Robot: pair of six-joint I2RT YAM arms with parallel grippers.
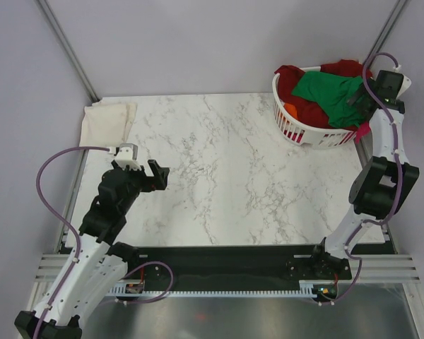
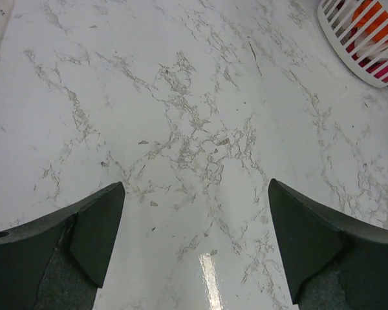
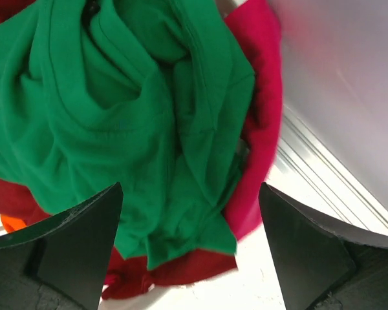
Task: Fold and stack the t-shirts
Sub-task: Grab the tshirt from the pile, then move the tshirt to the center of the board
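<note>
My right pincer [image 3: 191, 213] hangs released, jaws spread wide, just above the bright green t-shirt [image 3: 116, 116], which lies crumpled on top of the dark red shirts [image 1: 297, 78] in the white slatted laundry basket [image 1: 297, 134] at the far right corner of the marble table [image 1: 233, 183]. An orange one [image 1: 291, 109] shows through the slats. My left pincer [image 2: 194, 213] is released too, over bare marble near the left edge, well apart from the cream t-shirt [image 1: 109, 120] lying flat at the far left corner.
</note>
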